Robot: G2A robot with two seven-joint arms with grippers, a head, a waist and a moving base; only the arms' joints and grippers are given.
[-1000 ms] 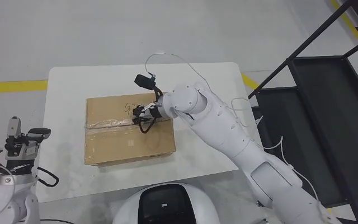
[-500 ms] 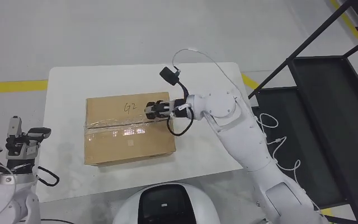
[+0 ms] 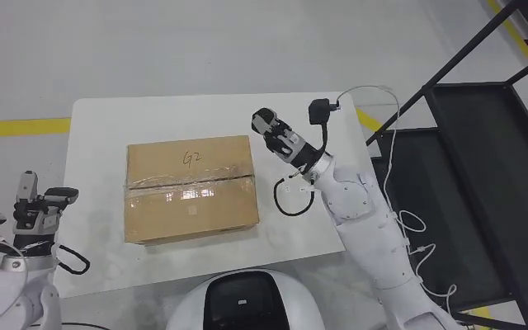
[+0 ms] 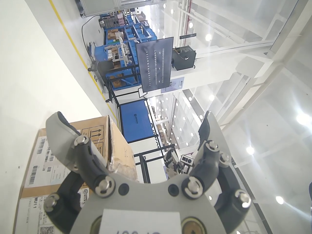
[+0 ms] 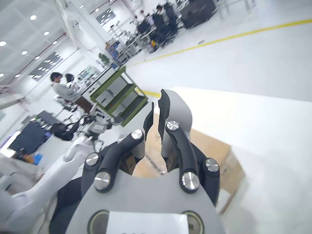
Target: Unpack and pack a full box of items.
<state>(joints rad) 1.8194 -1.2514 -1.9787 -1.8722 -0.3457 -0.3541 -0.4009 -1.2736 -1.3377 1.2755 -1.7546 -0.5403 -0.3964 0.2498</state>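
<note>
A brown cardboard box [image 3: 190, 188] lies in the middle of the white table [image 3: 99, 132], its top flaps closed under clear tape. My right gripper [image 3: 266, 125] hangs just off the box's far right corner, above the table, holding nothing. In the right wrist view its fingertips [image 5: 157, 105] stand almost together, with the box [image 5: 214, 152] below and beyond them. My left gripper [image 3: 35, 202] sits off the middle of the table's left edge. It is open [image 4: 132, 122] with wide-spread empty fingers, and the labelled side of the box [image 4: 73, 147] shows behind it.
A black metal stair frame [image 3: 462, 148] stands close to the table's right side. A loose cable [image 3: 371, 91] loops from the right arm over the table's far right corner. Bare table surface surrounds the box on all sides.
My right gripper left the top of the box, swinging right and away to the far right corner while turning. The box and the left arm stayed put.
</note>
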